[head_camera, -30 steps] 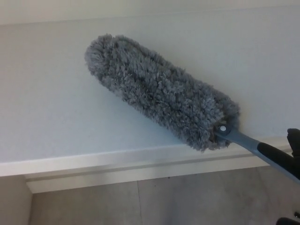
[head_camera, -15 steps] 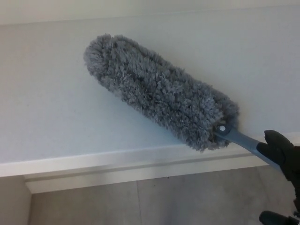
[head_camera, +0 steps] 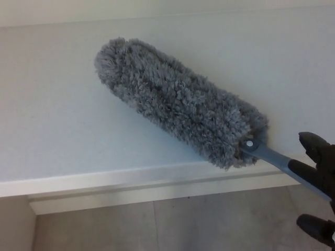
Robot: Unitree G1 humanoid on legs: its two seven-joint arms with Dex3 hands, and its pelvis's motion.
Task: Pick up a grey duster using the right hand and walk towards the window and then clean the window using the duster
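Grey duster [head_camera: 178, 102] on white surface [head_camera: 52, 120], right hand [head_camera: 316, 172] open around handle [head_camera: 272, 157]

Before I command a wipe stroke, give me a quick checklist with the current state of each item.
1. Right hand closed on the grey plastic handle: not yet, fingers still open.
2. Fluffy grey duster head over the window surface: not yet, it lies on a white shelf.
3. Duster head actually pressing on that surface: cannot tell.
4. White ledge below free of obstacles: ok.
5. Left hand out of the stroke's way: ok, not in view.
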